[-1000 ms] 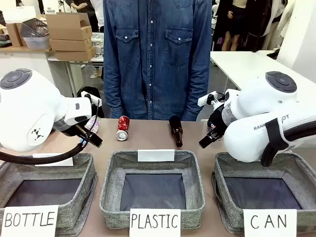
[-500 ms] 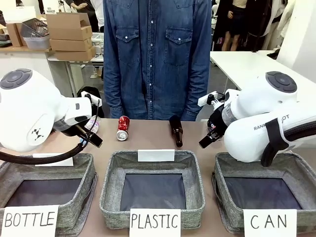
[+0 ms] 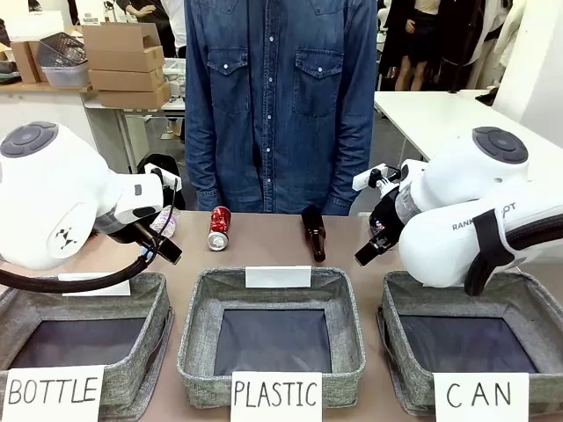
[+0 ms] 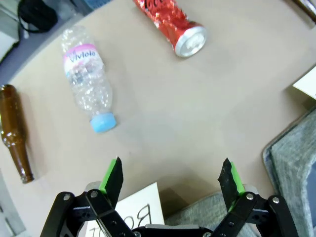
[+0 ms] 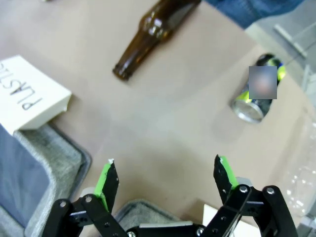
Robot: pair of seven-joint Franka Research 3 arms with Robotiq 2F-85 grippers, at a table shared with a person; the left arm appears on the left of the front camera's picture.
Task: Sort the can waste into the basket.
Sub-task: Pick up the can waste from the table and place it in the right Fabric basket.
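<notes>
A dented red can (image 3: 218, 229) with white marks lies on the table in front of the person; the left wrist view has the red can (image 4: 174, 24) at the top. A dark can (image 5: 257, 89) with a silver end lies at the upper right of the right wrist view. The "CAN" basket (image 3: 528, 308) sits at the front right, under my right arm. My left gripper (image 4: 171, 178) hangs open above bare tabletop, well short of the red can. Also open, my right gripper (image 5: 164, 180) hovers over the table with the dark can ahead to its right.
Baskets signed "BOTTLE" (image 3: 132, 303) and "PLASTIC" (image 3: 198, 303) stand left and middle. A brown bottle (image 3: 314, 234) lies mid-table. A clear plastic bottle (image 4: 88, 81) and another brown bottle (image 4: 15, 133) lie by my left gripper. The person (image 3: 280, 97) stands at the far edge.
</notes>
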